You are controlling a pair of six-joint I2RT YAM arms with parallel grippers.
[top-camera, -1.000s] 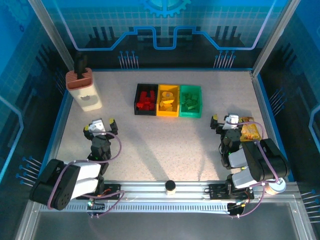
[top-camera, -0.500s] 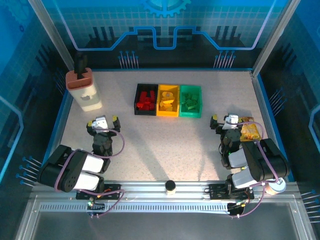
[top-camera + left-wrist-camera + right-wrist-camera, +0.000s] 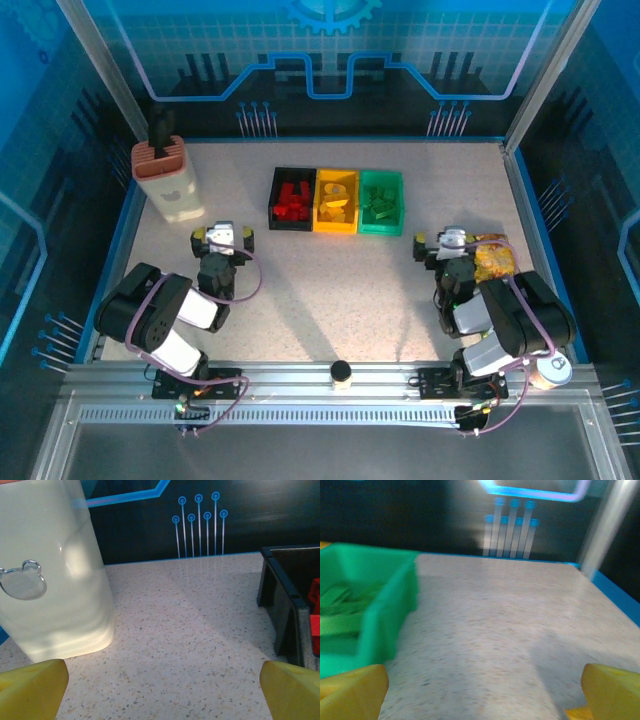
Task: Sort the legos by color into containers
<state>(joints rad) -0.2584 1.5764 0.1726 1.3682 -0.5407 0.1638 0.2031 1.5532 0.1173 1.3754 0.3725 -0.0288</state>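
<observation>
Left of centre, the left gripper (image 3: 222,238) is hanging wide open, empty. Upper centre, the black bin (image 3: 273,198), yellow bin (image 3: 335,229) and green bin (image 3: 401,203) are sitting touching, long axes up-frame, holding the legos (image 3: 337,200). Rightward, the right gripper (image 3: 442,243) is gaping, empty.

3 bins (image 3: 334,229) side by side on table (image 3: 330,290), legos (image 3: 292,200) inside; holder (image 3: 170,185) to their left.
</observation>
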